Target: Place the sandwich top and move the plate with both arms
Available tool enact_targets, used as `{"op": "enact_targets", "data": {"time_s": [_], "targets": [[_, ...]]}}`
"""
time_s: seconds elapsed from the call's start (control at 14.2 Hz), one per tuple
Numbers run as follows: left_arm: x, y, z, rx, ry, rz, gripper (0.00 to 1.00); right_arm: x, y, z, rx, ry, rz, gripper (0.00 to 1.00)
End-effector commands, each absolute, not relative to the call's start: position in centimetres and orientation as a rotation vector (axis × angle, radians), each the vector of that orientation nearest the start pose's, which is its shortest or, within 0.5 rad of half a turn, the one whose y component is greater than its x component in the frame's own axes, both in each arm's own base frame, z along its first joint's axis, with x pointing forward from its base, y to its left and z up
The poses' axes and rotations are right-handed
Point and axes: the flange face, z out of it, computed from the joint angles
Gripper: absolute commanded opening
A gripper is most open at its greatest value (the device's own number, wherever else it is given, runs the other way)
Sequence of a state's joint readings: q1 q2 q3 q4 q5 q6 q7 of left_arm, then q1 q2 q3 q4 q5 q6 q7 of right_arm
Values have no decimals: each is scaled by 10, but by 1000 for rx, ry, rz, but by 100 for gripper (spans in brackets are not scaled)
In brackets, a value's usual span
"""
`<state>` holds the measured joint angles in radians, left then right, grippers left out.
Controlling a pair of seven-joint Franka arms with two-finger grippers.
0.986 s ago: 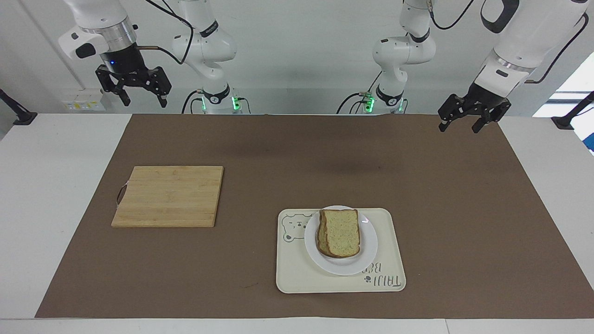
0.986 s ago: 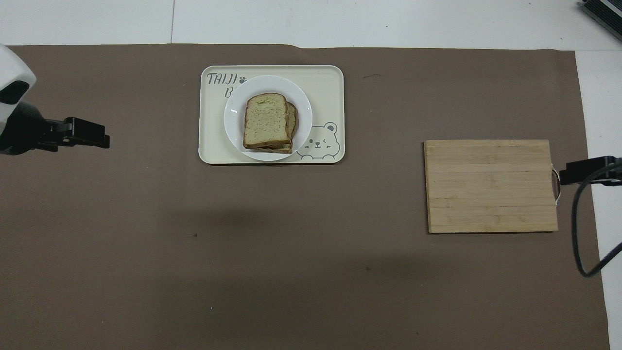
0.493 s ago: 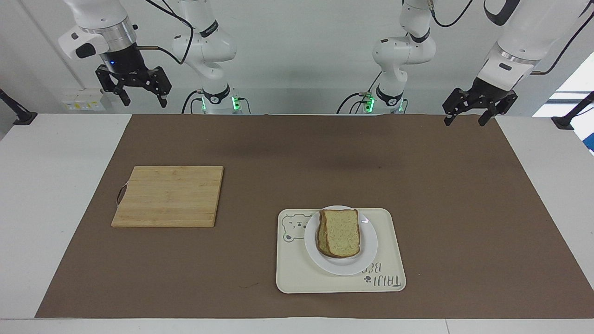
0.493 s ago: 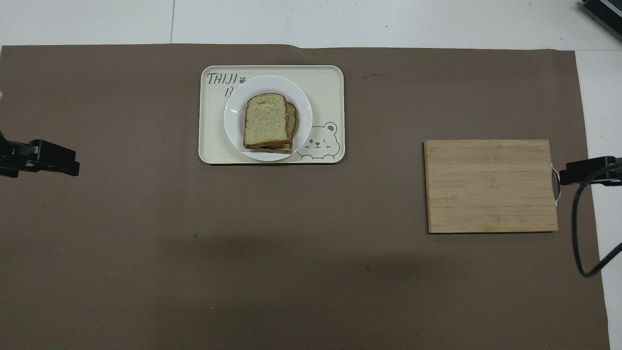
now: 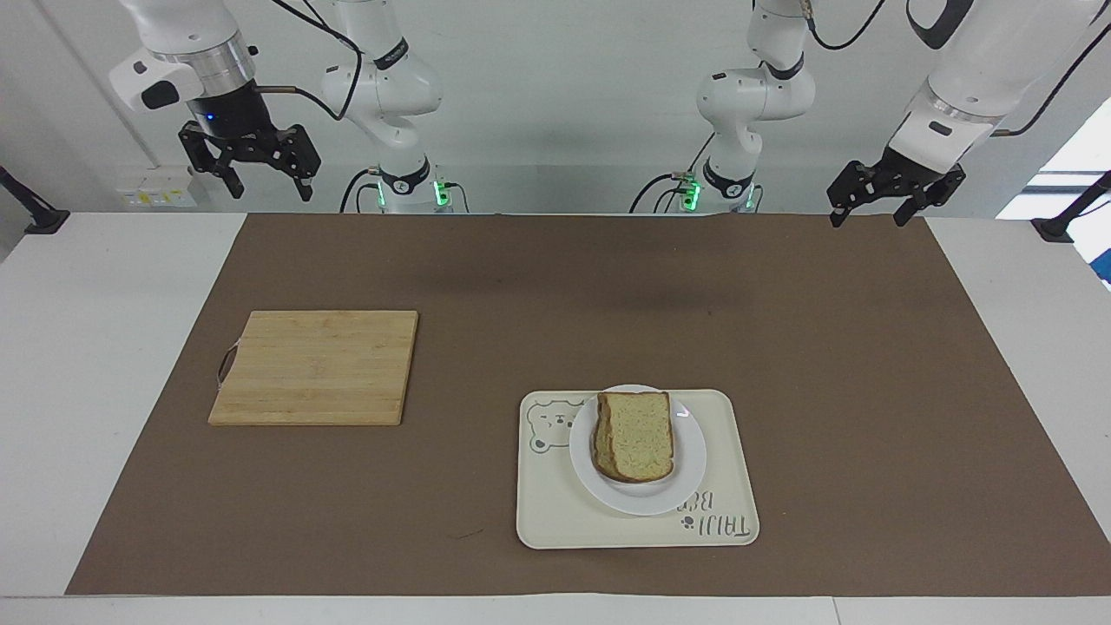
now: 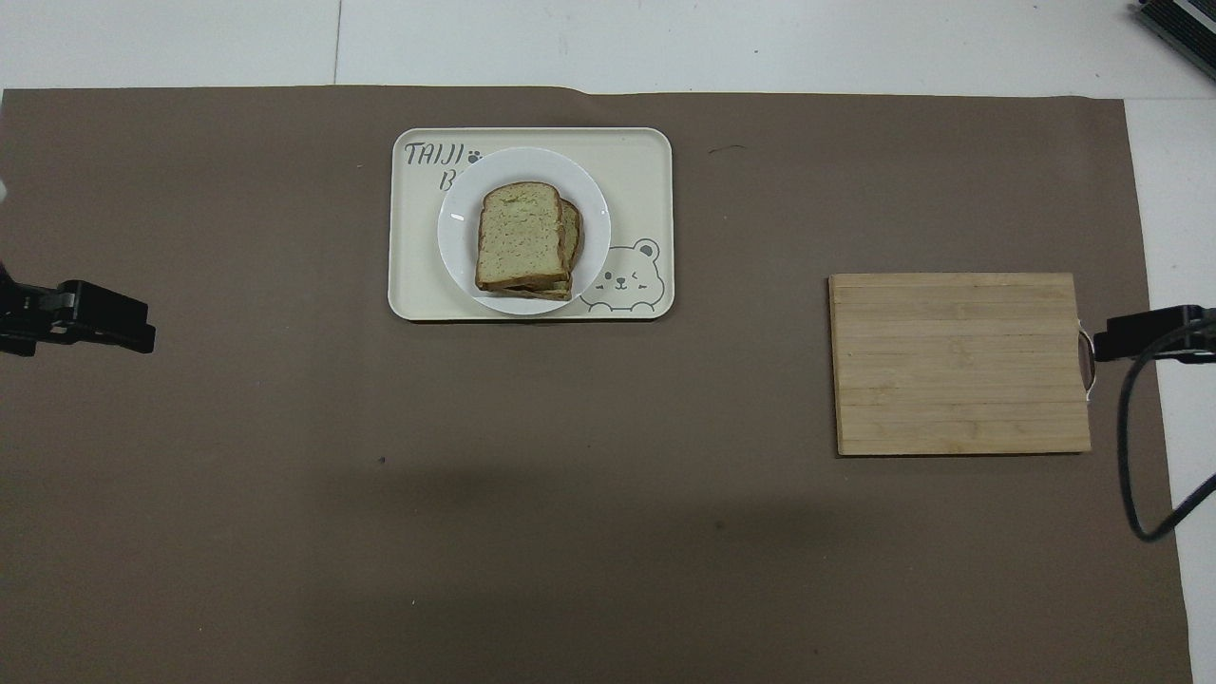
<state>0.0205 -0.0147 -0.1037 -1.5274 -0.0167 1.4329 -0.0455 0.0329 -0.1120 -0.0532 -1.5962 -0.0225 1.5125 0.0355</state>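
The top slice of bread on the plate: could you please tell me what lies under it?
A second bread slice shows at its edge, on the white plate. Any filling is covered.

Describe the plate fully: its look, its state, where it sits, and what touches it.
The plate is small, round, glossy white, lying flat on the cream bear-print tray, farther from the robots than the cutting board. The sandwich top rests on a lower slice stacked on it. Neither gripper touches it.
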Motion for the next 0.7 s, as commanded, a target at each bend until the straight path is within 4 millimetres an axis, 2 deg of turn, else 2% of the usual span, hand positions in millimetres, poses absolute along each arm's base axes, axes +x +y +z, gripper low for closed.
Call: {"op": "enact_targets", "data": {"time_s": [0.0, 0.63], "targets": [[530, -45, 643, -3134, 56, 149, 100, 507, -19, 668, -3150, 57, -55, 100], [528, -42, 642, -3131, 46, 171, 100, 507, -19, 668, -3150, 57, -58, 100]]}}
